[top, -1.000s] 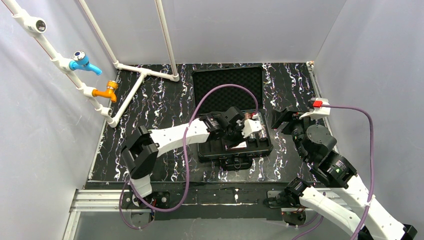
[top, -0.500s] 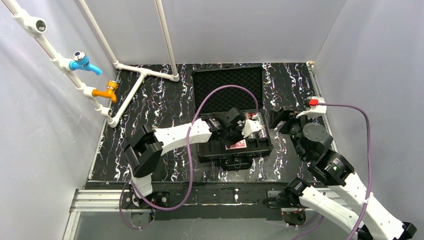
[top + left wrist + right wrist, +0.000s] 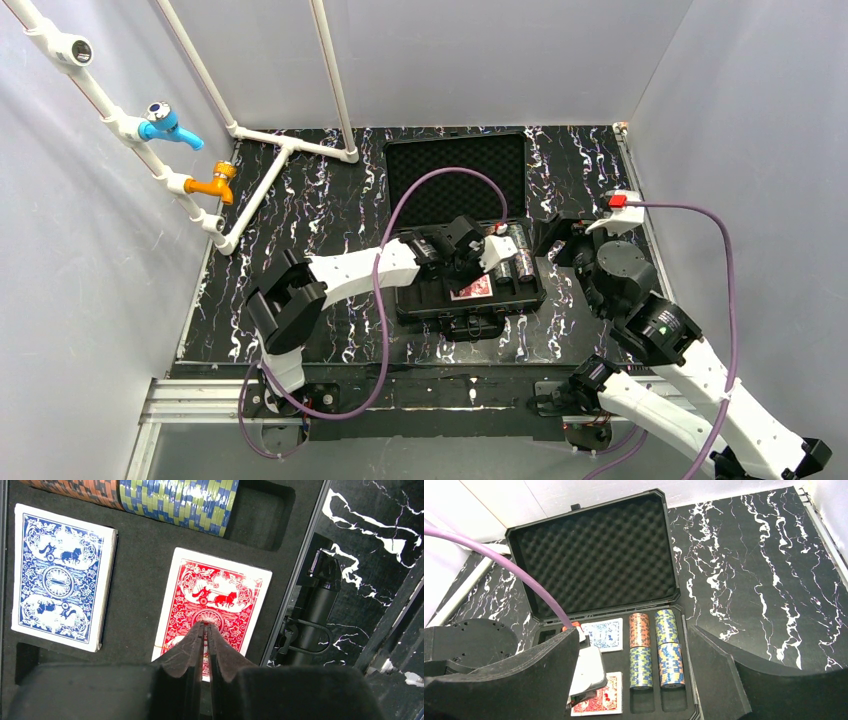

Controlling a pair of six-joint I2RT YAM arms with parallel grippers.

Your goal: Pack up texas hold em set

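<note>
I count one black briefcase (image 3: 425, 292) lying open at the middle of the marbled table (image 3: 300, 210), its foam lid (image 3: 594, 550) flat on the far side. The slotted tray holds two card decks, a red deck (image 3: 220, 595) near the front edge and a blue deck (image 3: 60, 575) behind it. Beside them are four short chip rolls (image 3: 666, 666) in two columns of two. My left gripper (image 3: 205, 627) is over the red deck with its jaws pressed together; I see nothing pinched between them, and I can't tell whether the tips touch the card. My right gripper (image 3: 634, 630) hangs just off the case's right side, fingers spread wide and empty. At the far left, white pipes (image 3: 335, 80) carry two taps, one blue tap (image 3: 165, 122) and one orange tap (image 3: 215, 183), well apart from the case. From above, the left arm covers the middle of the tray and hides the blue deck. From the right wrist, a purple cable (image 3: 524, 577) crosses the lid and the left gripper's body covers part of the red deck. The left wrist camera cuts the chips off at the top edge.
</note>
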